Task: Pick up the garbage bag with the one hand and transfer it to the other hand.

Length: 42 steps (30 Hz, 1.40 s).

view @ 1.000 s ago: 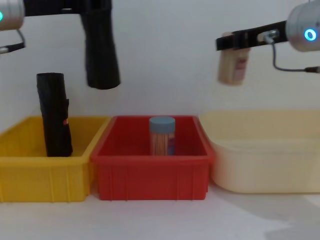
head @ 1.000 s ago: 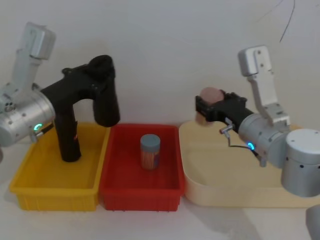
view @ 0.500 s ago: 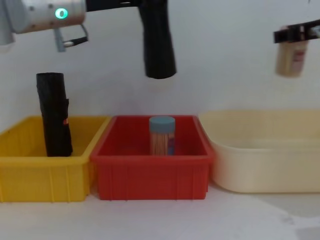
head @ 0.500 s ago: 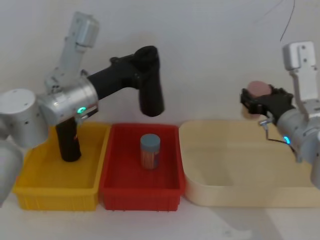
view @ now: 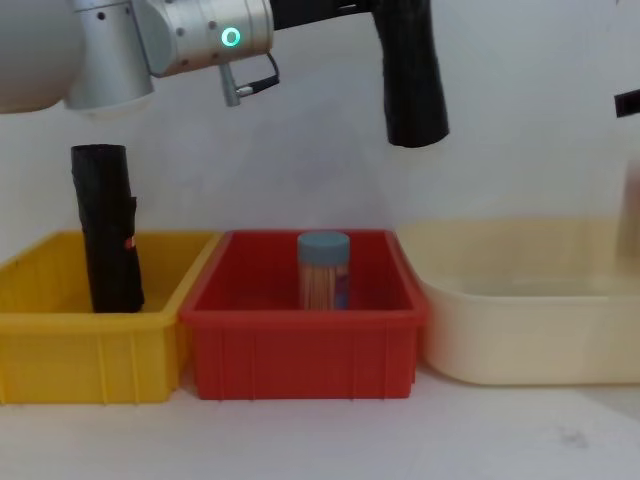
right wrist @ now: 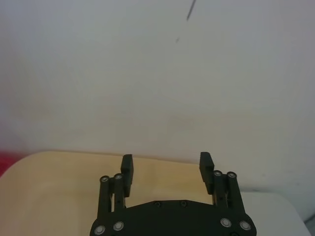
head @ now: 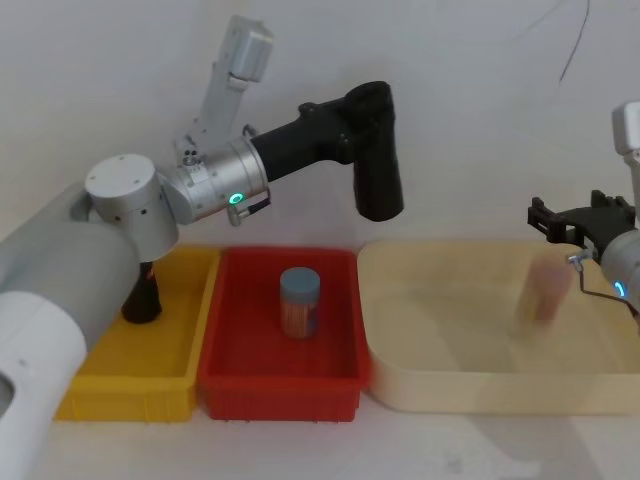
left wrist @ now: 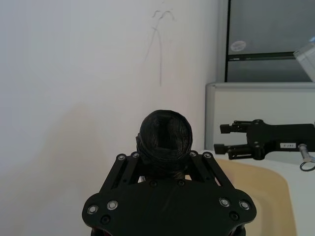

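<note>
The plain matte black cylindrical roll of garbage bags (head: 378, 175) hangs upright in the air above the seam between the red plastic bin (head: 280, 382) and the cream tub (head: 480, 392). The left tool (head: 364, 104) is clamped on its top end. The right tool (head: 558, 214) hovers over the tub, fingers spread wide and empty. There are two black rolls: the second, red-marked roll (view: 108, 230) stands in the yellow bin (view: 60, 355). There are three containers and one blue-lidded jar (head: 299, 302).

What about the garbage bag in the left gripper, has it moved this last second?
Yes. Held by the left gripper, the garbage bag went rightward: from over the yellow bin to above where the red bin meets the cream tub.
</note>
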Tool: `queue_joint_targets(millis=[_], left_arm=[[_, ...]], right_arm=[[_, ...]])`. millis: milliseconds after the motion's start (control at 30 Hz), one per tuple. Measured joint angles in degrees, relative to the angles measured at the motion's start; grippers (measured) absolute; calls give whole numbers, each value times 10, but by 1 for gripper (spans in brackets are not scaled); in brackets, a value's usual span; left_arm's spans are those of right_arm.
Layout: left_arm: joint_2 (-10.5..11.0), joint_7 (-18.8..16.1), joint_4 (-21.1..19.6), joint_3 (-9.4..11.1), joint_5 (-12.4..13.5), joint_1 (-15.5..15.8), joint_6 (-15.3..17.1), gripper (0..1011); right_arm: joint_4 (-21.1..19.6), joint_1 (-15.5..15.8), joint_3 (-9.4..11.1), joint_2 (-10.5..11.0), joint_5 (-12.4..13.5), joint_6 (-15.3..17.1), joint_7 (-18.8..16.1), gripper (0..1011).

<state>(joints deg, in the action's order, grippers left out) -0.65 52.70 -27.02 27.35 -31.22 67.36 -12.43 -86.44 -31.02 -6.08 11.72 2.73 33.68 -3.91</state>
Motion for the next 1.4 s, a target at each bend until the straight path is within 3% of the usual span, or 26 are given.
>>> queue_joint_targets(millis=[300, 700, 1133, 1400], left_arm=[[-32, 35, 94, 12, -14, 47, -40, 352], [-51, 56, 150, 19, -23, 75, -63, 352], [-58, 63, 170, 22, -25, 85, -72, 352], [-60, 65, 175, 22, -26, 87, -74, 352]], right_arm=[[6, 0, 7, 6, -2, 9, -6, 1001], [-9, 9, 8, 15, 7, -2, -39, 1004], [-31, 20, -5, 34, 39, -27, -120, 1004], [-33, 19, -23, 44, 60, -45, -172, 1005]])
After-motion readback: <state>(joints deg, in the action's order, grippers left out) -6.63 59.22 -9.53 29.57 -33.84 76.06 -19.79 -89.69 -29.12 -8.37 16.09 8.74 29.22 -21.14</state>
